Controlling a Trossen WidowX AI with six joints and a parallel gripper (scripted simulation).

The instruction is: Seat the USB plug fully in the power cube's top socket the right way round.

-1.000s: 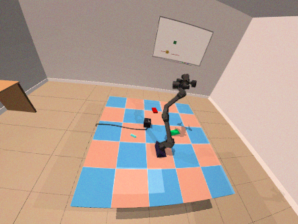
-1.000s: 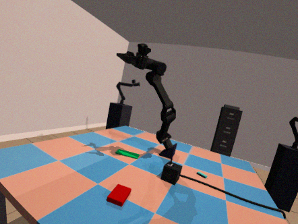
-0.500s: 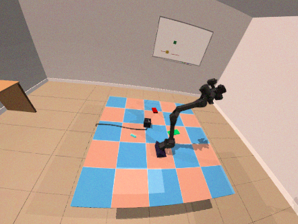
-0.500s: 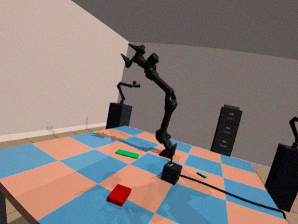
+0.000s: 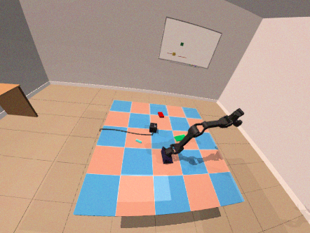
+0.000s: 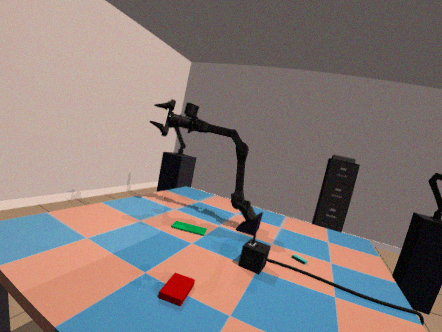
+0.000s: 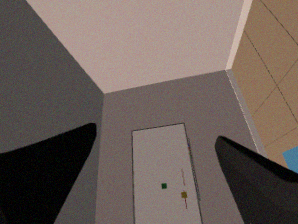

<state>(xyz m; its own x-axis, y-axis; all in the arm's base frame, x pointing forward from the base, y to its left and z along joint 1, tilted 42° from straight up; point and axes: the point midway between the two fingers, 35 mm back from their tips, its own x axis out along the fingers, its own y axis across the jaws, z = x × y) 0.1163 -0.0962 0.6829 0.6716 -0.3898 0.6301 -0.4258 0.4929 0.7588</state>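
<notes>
Gripper (image 6: 159,116) high above table (image 6: 100,260), beyond its edge, jaws spread nearly full, nothing between fingers. Power cube (image 6: 254,256) on checkered top, at 11 o'clock from arm base (image 5: 167,156) in top view, well apart from gripper. USB plug (image 6: 253,243) atop cube; seating cannot tell. Cable (image 6: 345,290) trails from cube.

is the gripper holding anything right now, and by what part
Nothing is held: the gripper is open and empty, high in the air away from the power cube.
</notes>
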